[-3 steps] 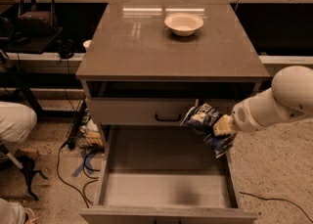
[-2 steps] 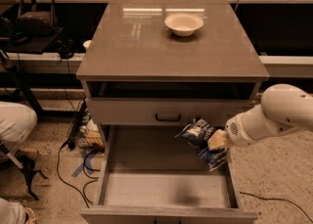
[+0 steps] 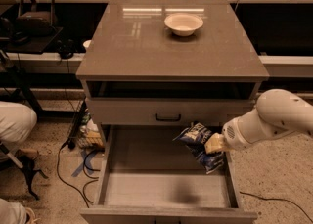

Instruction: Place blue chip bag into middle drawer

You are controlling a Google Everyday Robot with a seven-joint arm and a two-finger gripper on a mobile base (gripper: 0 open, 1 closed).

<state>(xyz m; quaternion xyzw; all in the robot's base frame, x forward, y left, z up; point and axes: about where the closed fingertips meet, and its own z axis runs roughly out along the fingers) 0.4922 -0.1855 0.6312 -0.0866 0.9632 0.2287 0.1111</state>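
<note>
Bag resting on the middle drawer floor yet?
No: the blue chip bag hangs from the tool over the right side of the open middle drawer.

A smooth, glossy white arm (image 3: 279,116) of rounded, bulbous segments tapers to a cream-coloured gripper (image 3: 213,143), right of the frame's centre.

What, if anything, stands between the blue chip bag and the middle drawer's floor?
Nothing visible. The pincer holds the blue chip bag above the right side of the open middle drawer, with only bare floor below it.
</note>
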